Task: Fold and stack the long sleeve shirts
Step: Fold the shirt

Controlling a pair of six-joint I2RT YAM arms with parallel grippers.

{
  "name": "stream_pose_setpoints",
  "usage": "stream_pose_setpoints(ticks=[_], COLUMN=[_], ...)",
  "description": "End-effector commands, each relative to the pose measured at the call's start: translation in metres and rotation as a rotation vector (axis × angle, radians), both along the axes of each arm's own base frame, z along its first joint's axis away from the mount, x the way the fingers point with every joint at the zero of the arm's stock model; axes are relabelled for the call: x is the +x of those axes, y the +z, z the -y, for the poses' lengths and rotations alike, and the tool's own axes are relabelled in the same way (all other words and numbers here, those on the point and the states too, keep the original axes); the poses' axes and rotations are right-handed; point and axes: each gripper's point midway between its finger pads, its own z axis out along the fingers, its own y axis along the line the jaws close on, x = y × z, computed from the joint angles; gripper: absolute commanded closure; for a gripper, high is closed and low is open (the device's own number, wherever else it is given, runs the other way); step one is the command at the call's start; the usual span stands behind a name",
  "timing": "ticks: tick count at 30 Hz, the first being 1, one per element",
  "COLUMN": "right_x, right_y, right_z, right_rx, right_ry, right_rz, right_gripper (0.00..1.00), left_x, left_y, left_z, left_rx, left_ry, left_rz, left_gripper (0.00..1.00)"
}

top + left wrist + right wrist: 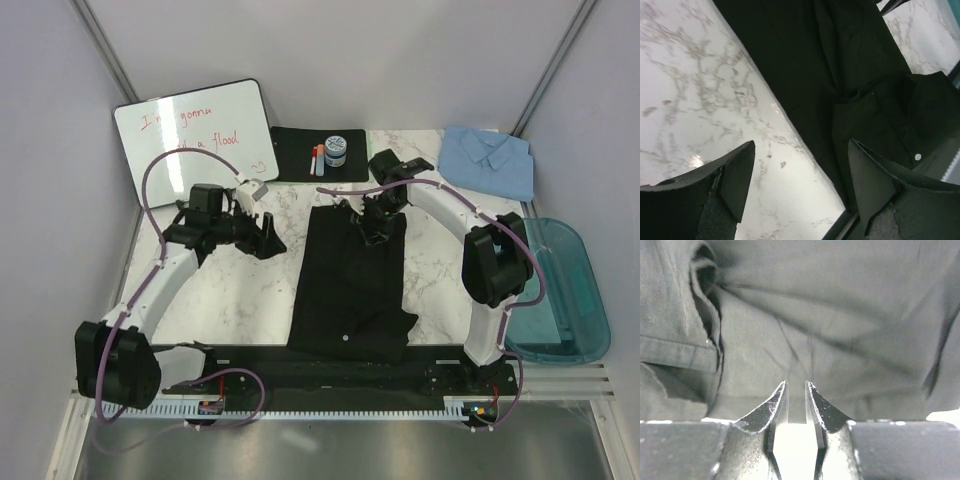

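The black long sleeve shirt (350, 285) lies in a long narrow fold down the middle of the marble table; it also fills the right wrist view (840, 315). My right gripper (375, 228) sits at its far edge, jaws nearly together (796, 385) with nothing between them. To the shirt's left hovers my left gripper (272, 240), open over bare marble (801, 142), nothing between its fingers; the black shirt (840, 65) lies just to its right. The light blue shirt (487, 160) rests folded at the back right.
A whiteboard (190, 135) leans at the back left. A black mat (295, 150) behind the shirt carries markers (318, 160) and a small jar (335, 150). A teal bin (565, 300) stands at the right edge. The arms' black rail (300, 365) runs along the front.
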Motion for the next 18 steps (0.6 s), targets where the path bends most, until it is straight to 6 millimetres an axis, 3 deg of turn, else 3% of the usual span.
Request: stream_pose_setpoints(ticks=[1,5,8,12,13,15,16,18], right_x=[-0.041,-0.032,-0.022,-0.022,-0.027,-0.035,-0.038,-0.053], right_y=[-0.023,-0.048,-0.054,-0.038,-0.024,-0.017,-0.003,-0.006], right_z=[-0.009,-0.013,-0.016,-0.001,0.004,0.024,0.03,0.053], right_rx=[0.008,-0.001,0.013,0.068,0.092,0.12,0.153,0.158], right_ry=[-0.134,-0.209,-0.286,-0.423,-0.445,-0.551,-0.581,-0.724], right_rz=[-0.272,-0.314,-0.361,-0.457,-0.472,-0.542,-0.54,-0.635], right_gripper=[0.73,0.73,0.75,0.71,0.64,0.59,0.56,0.47], left_x=[-0.008,-0.014,-0.023,-0.027,-0.028,-0.03,-0.031,-0.035], left_y=[-0.015,-0.036,-0.058,-0.076,-0.078,-0.081,-0.083,-0.088], left_z=[0.031,0.059,0.077,0.09,0.092,0.097,0.099,0.104], left_rx=[-0.151,-0.121,-0.078,-0.046,-0.049,-0.051,-0.047,-0.037], left_ry=[-0.074,-0.172,-0.234,-0.256,-0.241,-0.253,-0.255,-0.271], left_rz=[-0.149,-0.202,-0.24,-0.272,-0.294,-0.3,-0.303,-0.311], left_gripper=[0.2,0.24,0.25,0.27,0.27,0.25,0.24,0.23])
